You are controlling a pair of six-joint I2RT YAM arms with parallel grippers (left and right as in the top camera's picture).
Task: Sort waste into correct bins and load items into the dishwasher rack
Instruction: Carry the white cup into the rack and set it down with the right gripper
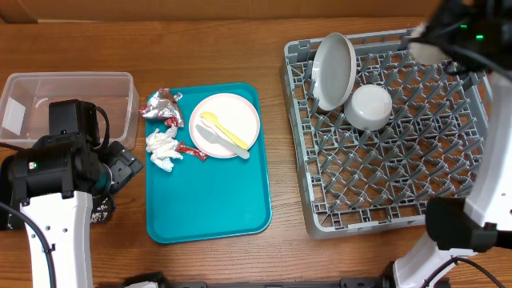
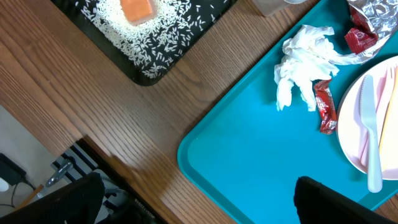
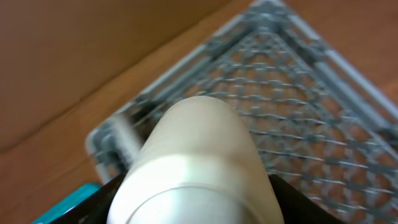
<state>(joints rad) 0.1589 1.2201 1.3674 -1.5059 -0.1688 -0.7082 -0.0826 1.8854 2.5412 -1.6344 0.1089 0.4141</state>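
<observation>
Right pincer (image 3: pixel 199 202): squeezes the white cup (image 3: pixel 196 155) by its sides, over a corner of the rack (image 3: pixel 298 93), likely to set it down there.
Left pincer (image 2: pixel 202 198): wide apart, holding nothing, above the teal tray (image 2: pixel 249 155) edge.
Rack: a grey plate (image 1: pixel 334 68) leans on the pegs; a bowl (image 1: pixel 369 106) sits beside it.
Black tray (image 2: pixel 146 76): holds the rice (image 2: pixel 174 37) and orange cube (image 2: pixel 137 9), so food scraps seem to go here.
Teal tray: napkin (image 2: pixel 305 62), white plate (image 1: pixel 232 112) and fork (image 1: pixel 224 134) wait.
</observation>
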